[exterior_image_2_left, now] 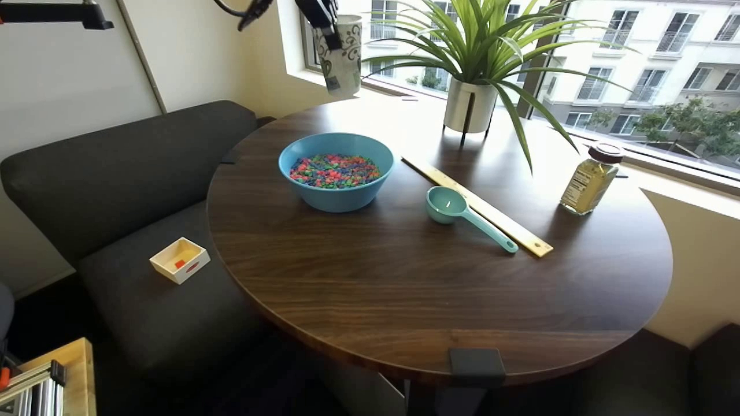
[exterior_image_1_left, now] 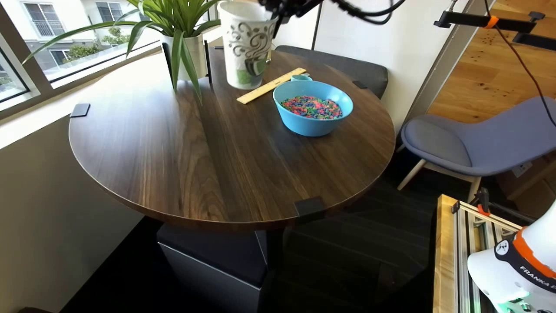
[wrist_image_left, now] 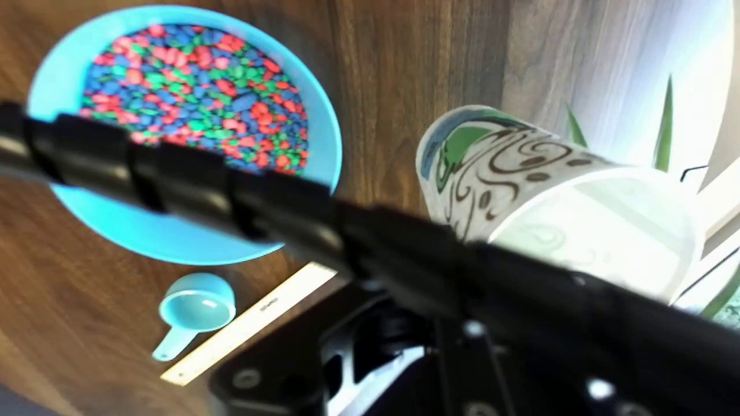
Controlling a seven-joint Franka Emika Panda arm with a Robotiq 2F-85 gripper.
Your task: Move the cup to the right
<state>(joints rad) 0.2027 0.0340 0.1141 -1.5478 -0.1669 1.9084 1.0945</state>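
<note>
I see a white cup (exterior_image_1_left: 246, 45), brown swirls curling above green near its base, clamped in the gripper (exterior_image_2_left: 333, 39).

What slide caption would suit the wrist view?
Patterned cup held midair and blue bowl of colorful bits, both partly behind a black cable, with teal scoop and ruler on the table.

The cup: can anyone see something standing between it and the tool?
Nothing visible does. In an exterior view, the tool holds the cup aloft, near its rim. In the wrist view, a cable crosses in front of the cup and hides the grip, but it is likely nearer the camera.
</note>
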